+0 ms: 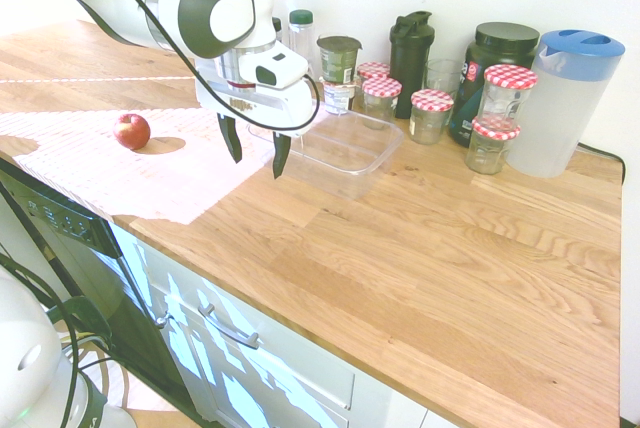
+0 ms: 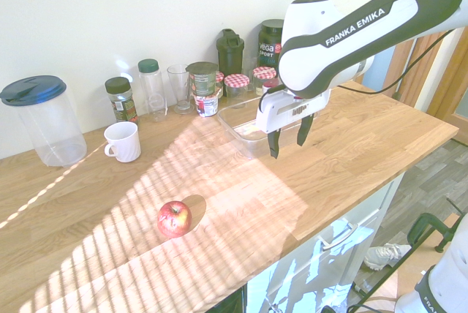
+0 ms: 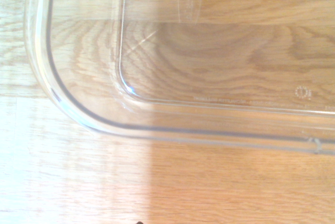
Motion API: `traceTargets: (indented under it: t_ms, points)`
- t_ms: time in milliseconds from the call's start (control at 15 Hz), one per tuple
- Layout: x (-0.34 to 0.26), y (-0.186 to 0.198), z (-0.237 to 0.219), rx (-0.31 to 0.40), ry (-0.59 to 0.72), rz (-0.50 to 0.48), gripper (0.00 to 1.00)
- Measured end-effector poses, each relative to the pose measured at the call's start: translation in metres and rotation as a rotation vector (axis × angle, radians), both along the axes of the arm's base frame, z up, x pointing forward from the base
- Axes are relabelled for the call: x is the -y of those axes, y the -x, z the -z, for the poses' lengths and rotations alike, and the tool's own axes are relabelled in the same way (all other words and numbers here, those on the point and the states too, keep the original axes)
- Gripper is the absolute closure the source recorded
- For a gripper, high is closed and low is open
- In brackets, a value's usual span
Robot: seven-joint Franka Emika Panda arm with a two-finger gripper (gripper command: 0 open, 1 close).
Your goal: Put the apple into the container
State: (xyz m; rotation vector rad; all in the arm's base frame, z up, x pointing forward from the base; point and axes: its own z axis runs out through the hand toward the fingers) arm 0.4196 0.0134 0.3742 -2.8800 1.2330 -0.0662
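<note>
The small red apple (image 1: 131, 131) (image 2: 174, 219) lies on the wooden counter, well apart from the arm. The clear plastic container (image 1: 345, 153) (image 2: 245, 129) sits empty in front of the row of jars. My gripper (image 1: 255, 151) (image 2: 289, 137) hangs open above the counter at the container's near edge, with nothing between its dark fingers (image 1: 231, 138). The wrist view looks straight down on a rounded corner of the container (image 3: 78, 114) and bare wood beside it.
Behind the container stand several red-checked-lid jars (image 1: 432, 114), dark bottles (image 1: 410, 48) and a tall blue-lidded pitcher (image 1: 565, 98) (image 2: 42, 119). A white mug (image 2: 123, 141) and a glass (image 2: 178, 88) stand near the wall. The counter's front edge drops to drawers (image 1: 240, 338).
</note>
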Motion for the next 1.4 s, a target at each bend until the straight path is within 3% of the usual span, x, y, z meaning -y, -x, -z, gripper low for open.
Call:
traceTargets:
  t_ms: [267, 600, 933, 1133, 1400]
  points:
    - [-0.013, -0.006, -0.020, 0.062, -0.025, -0.006, 0.00]
    - [-0.143, 0.002, -0.085, 0.123, -0.073, -0.184, 0.00]
    - [-0.261, 0.028, -0.047, 0.060, -0.017, -0.406, 0.00]
    - [-0.295, 0.034, -0.034, 0.037, -0.006, -0.470, 0.00]
    - [-0.320, 0.038, -0.028, 0.081, 0.035, -0.532, 0.00]
